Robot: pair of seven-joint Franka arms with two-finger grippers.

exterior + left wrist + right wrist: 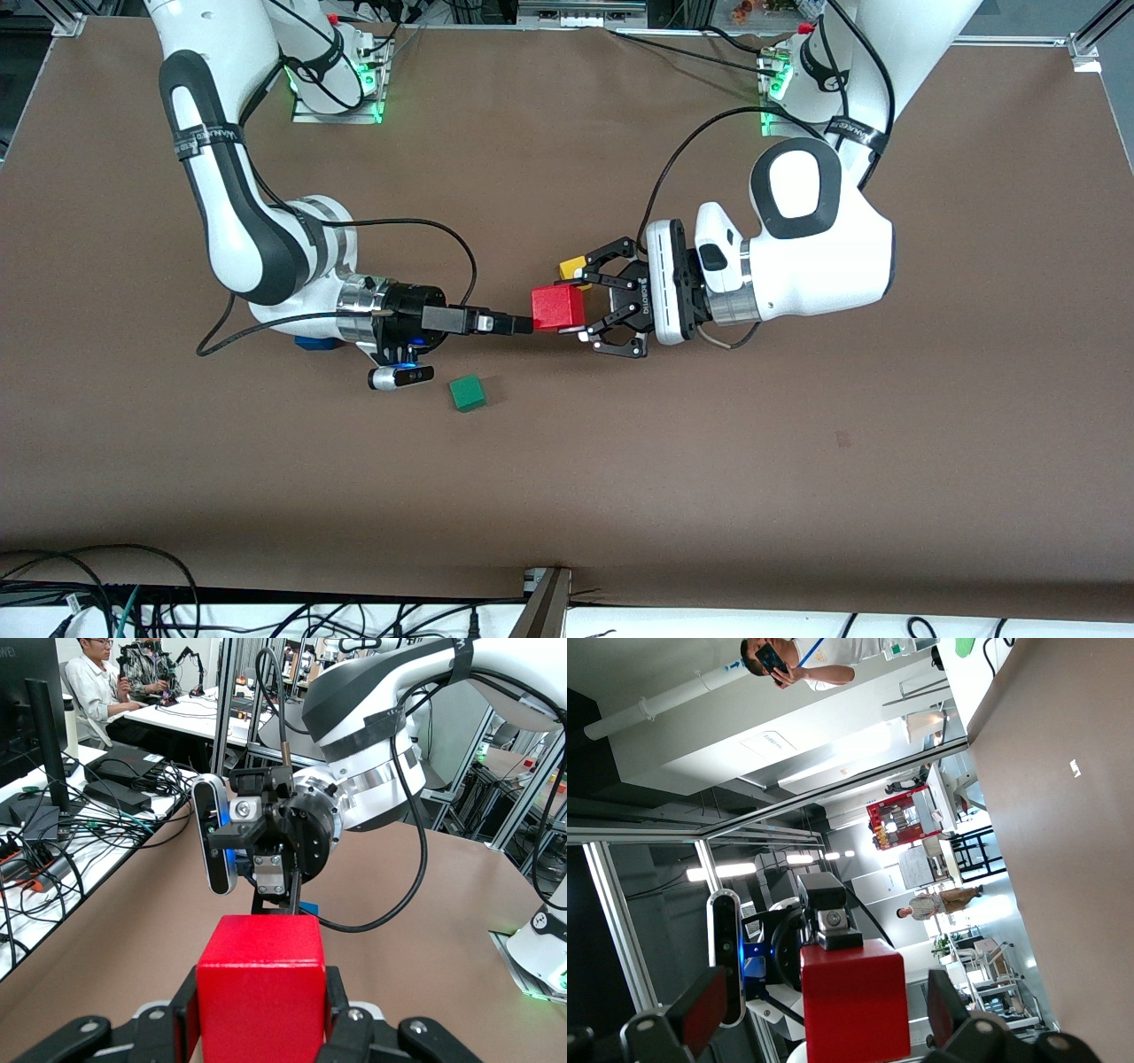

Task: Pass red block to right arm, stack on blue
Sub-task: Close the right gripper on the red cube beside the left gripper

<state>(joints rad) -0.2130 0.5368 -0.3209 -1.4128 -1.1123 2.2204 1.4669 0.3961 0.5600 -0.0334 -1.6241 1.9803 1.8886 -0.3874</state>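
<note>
The red block (558, 307) hangs in the air over the middle of the table, with my left gripper (578, 308) shut on it, black pads pressed on two opposite sides (261, 983). My right gripper (523, 324) points straight at the block from the right arm's end. It is open, one finger above and one below the block (855, 1001), with a gap on each side. The blue block (317, 343) lies on the table, mostly hidden under the right arm's wrist.
A green cube (467, 392) lies nearer the front camera, in its picture just right of the right gripper's wrist camera. A yellow cube (573, 266) sits partly under the left gripper's fingers. Brown tabletop (797, 461) spreads bare toward the front edge.
</note>
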